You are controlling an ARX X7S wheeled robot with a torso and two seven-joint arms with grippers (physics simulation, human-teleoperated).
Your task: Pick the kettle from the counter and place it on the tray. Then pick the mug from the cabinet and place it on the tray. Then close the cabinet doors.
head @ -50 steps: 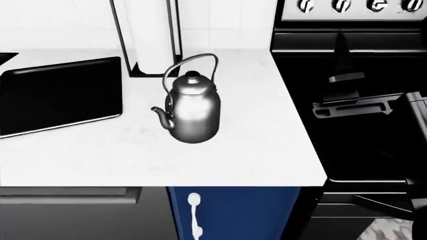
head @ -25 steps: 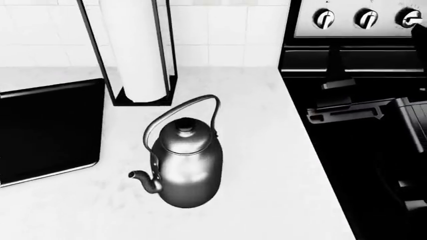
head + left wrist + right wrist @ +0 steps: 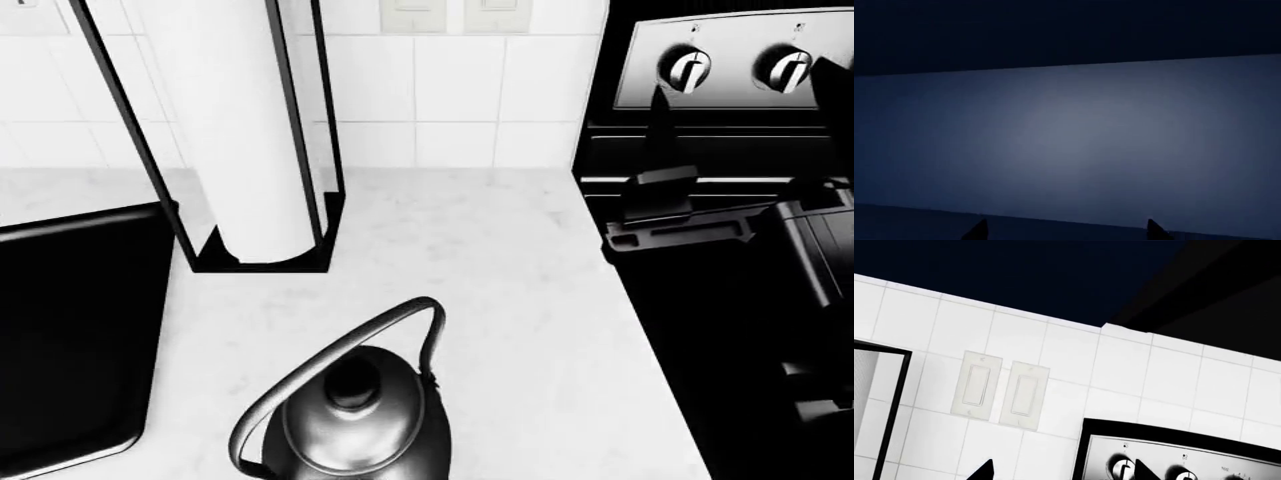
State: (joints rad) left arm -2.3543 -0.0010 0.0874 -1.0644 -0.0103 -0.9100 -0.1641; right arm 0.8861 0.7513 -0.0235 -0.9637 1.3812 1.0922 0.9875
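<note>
Right now the kettle [image 3: 350, 418] is sitting upright on the counter [image 3: 534, 290] nearest the head cam, partly cropped; smooth metal body is prob slippery & fairly heavy, so the arched wire handle [image 3: 334, 365] is looking like the best grab pt. Tray [image 3: 67, 330] is lying beside it w/ nothing showing inside. Further back, paper towel holder [image 3: 254, 140] is standing by the wall. Grippers: only dark tips showing in wrist cams, apart, holding nothing; mug not in view

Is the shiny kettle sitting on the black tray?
No, the kettle stands on the white counter, and the black tray lies apart from it at the side with nothing showing on it.
</note>
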